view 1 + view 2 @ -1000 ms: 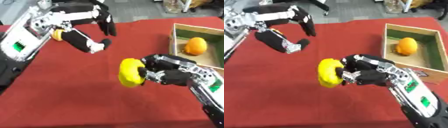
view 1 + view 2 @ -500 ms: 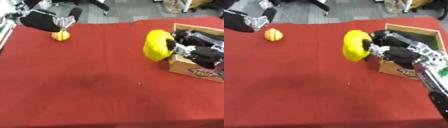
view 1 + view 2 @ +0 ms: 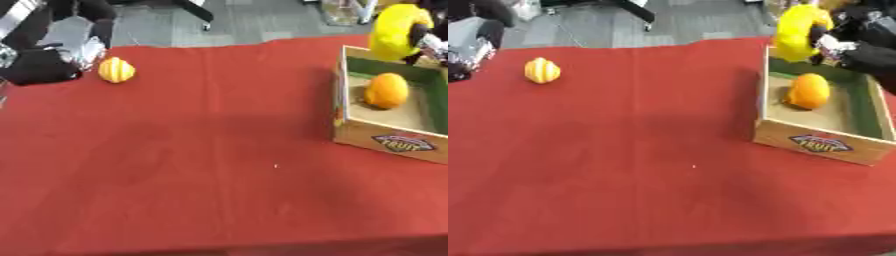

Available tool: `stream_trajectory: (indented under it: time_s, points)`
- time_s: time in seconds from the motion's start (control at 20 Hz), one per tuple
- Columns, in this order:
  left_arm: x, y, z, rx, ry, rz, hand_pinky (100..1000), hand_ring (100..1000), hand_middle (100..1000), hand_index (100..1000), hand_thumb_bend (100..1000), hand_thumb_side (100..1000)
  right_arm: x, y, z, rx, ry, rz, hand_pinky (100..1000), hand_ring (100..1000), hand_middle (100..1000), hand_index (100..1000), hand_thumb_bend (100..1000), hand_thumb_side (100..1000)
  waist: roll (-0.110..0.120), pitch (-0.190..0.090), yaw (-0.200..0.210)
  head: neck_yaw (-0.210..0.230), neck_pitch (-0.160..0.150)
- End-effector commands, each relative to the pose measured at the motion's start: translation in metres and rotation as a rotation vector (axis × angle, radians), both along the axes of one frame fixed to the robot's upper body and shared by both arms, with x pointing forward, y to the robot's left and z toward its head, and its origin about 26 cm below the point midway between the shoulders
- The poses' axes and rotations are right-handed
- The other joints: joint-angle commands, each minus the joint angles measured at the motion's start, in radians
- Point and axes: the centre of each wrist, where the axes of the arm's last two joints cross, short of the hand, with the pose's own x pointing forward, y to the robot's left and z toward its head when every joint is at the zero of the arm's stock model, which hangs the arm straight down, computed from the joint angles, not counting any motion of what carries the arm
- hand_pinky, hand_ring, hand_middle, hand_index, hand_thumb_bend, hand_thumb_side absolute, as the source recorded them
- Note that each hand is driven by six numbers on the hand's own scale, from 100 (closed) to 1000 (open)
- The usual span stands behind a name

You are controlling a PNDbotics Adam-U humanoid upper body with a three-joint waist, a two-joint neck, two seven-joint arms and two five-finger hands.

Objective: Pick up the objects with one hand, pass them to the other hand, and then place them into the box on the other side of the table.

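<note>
1. My right hand (image 3: 859,42) is up at the far right, over the back corner of the open cardboard box (image 3: 815,142), and its dark fingers (image 3: 822,36) are curled round a smooth, bright yellow, rounded fruit (image 3: 796,31).
2. That yellow fruit hangs in the air above the box's far left corner, not down inside it; its skin looks glossy and its shape is a fat oblong.
3. Inside the box, a round orange fruit (image 3: 386,90) sits on the tan floor toward the back left, its skin matte.
4. The box is shallow and rectangular, with plain brown card outside and green lining on the inner walls.
5. On the box's near wall there is a dark diamond-shaped label (image 3: 403,143); I can read "FRUIT" on it, while the smaller line above is too blurred.
6. The counter (image 3: 201,165) is covered by a deep red cloth that looks soft and felt-like, with a tiny pale speck (image 3: 276,165) near the middle.
7. Far left, a small yellow-and-orange ribbed fruit (image 3: 115,70) rests on the cloth, shaped like a little lobed ball.
8. My left hand (image 3: 48,62) shows at the upper left, just beside that ribbed fruit, black with a silver part; I cannot tell how its fingers are set.
</note>
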Motion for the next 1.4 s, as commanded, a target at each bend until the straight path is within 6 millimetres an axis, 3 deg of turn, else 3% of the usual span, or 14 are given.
stream_trajectory:
  time_s: [0.05,0.3,0.45,0.65,0.7,0.75,0.8,0.85,0.95,1.15,1.4]
  points:
    - [-0.001,0.007,0.000,-0.046,-0.017,0.034,729,636,589,655,100,418,0.008,-0.043,0.004,-0.155,-0.059,-0.136,662,467,359,537,100,254,0.002,-0.008,0.002,-0.007,-0.003]
    - [-0.001,0.009,-0.010,-0.073,0.005,0.050,729,636,588,654,100,432,0.015,-0.073,-0.014,-0.280,-0.067,-0.209,667,481,381,592,100,184,0.003,-0.009,0.009,-0.009,-0.003]
    - [-0.001,0.009,-0.014,-0.077,0.016,0.051,730,636,588,654,100,441,0.017,-0.079,-0.021,-0.341,-0.058,-0.210,676,511,425,727,100,122,0.002,-0.009,0.015,-0.009,-0.003]
    - [0.000,0.009,-0.018,-0.082,0.029,0.051,730,637,587,653,100,449,0.019,-0.079,-0.023,-0.473,-0.056,-0.153,694,556,482,840,100,100,0.002,-0.007,0.020,-0.010,-0.003]
    - [0.000,0.009,-0.019,-0.083,0.032,0.051,730,637,587,653,100,450,0.019,-0.079,-0.024,-0.508,-0.052,-0.138,699,565,492,870,100,126,0.002,-0.007,0.021,-0.010,-0.003]
    - [0.000,0.009,-0.020,-0.083,0.033,0.051,730,637,588,654,100,452,0.019,-0.079,-0.025,-0.539,-0.049,-0.126,706,576,505,930,100,343,0.001,-0.007,0.022,-0.009,-0.003]
    - [0.000,0.009,-0.020,-0.083,0.034,0.051,730,637,588,654,100,454,0.019,-0.079,-0.026,-0.571,-0.047,-0.114,710,582,513,970,100,493,0.001,-0.007,0.022,-0.008,-0.003]
    - [0.000,0.009,-0.020,-0.083,0.035,0.051,731,638,588,654,100,456,0.019,-0.079,-0.026,-0.600,-0.048,-0.107,713,584,517,1000,100,590,0.001,-0.007,0.023,-0.008,-0.003]
    - [0.000,0.009,-0.021,-0.081,0.038,0.052,731,638,588,655,100,459,0.018,-0.080,-0.026,-0.645,-0.065,-0.100,718,584,518,1000,100,683,0.001,-0.007,0.023,-0.007,-0.003]
    - [0.000,0.010,-0.023,-0.078,0.043,0.054,731,638,588,655,100,465,0.015,-0.080,-0.021,-0.683,-0.135,-0.100,725,585,519,1000,100,719,0.001,-0.007,0.021,-0.005,-0.003]
    - [0.000,0.012,-0.023,-0.070,0.045,0.064,732,639,589,657,100,466,0.007,-0.080,-0.012,-0.620,-0.224,-0.122,727,585,515,1000,100,653,0.001,-0.007,0.016,-0.002,-0.003]
